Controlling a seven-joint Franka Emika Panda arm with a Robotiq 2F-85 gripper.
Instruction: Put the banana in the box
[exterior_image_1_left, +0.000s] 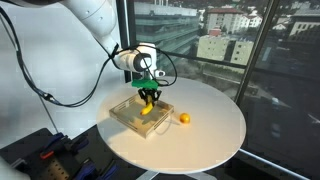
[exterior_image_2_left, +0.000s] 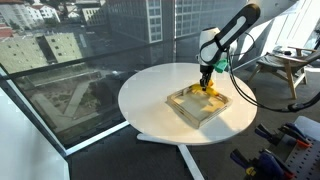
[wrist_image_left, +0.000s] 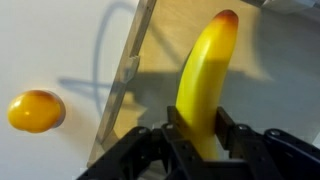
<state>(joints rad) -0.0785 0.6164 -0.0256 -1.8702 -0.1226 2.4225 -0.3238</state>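
A white robot arm reaches down over a round white table (exterior_image_1_left: 215, 135) beside tall windows with city buildings beyond. Its black two-fingered gripper (wrist_image_left: 200, 128) is pinching a small curved yellow banana (wrist_image_left: 205, 75) around its middle, with a finger pressed against each side. In the wrist view the banana stretches away from the fingers over the floor of a shallow square tan box (wrist_image_left: 128, 70) with low walls. Whether the fruit touches that floor cannot be told. In both exterior views the gripper (exterior_image_1_left: 148, 96) hangs over the box (exterior_image_1_left: 121, 113), near its middle. A small round orange fruit (wrist_image_left: 36, 110) sits on the table just outside one box wall (apart from it, not touching).
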